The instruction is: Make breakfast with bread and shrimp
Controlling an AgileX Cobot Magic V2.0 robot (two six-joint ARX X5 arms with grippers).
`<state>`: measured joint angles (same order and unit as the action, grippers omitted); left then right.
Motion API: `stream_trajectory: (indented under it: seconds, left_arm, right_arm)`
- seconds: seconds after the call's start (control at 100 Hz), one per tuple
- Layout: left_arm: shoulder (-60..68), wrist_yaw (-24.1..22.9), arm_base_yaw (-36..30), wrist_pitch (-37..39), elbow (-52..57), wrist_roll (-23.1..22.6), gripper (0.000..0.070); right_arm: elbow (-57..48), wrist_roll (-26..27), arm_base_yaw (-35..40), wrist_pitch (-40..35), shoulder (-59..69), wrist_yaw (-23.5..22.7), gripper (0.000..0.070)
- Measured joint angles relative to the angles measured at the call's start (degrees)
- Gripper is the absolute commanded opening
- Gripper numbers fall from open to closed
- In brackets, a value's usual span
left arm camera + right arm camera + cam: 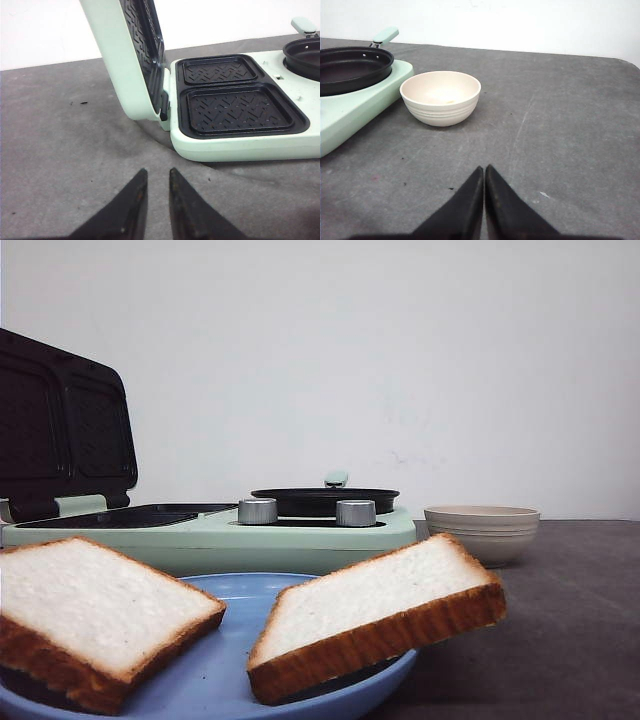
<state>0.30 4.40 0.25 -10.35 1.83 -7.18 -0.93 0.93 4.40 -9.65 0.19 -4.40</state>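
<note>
Two slices of white bread lie on a blue plate [240, 675] at the front: one slice [95, 615] on the left, the other [385, 615] on the right, hanging over the rim. Behind stands a mint-green breakfast maker [300, 535] with its lid [62, 425] open, two empty black grill wells [235, 107] and a black pan [325, 500]. A cream bowl [441, 96] stands to its right; I cannot tell what it holds. No shrimp shows. My left gripper [158, 172] is slightly open and empty above the table, near the maker. My right gripper [484, 169] is shut and empty, near the bowl.
Two silver knobs [258, 511] are on the maker's front. The pan has a mint handle [386, 35]. The grey table [560, 125] stretches to the right of the bowl. A white wall stands behind.
</note>
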Motion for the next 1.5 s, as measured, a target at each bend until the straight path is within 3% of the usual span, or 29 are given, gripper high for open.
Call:
stream_trajectory:
  seconds: [1.2,1.5]
  left_arm:
    - [0.02,0.02,0.0,0.0,0.0,0.02,0.0]
    - [0.0,0.02,0.0,0.0,0.0,3.91,0.0]
  right_arm:
    - [0.0,1.09,0.0,0.0,0.0,0.0,0.0]
    - [0.0,3.43,-0.02,0.0,0.0,0.0,0.0]
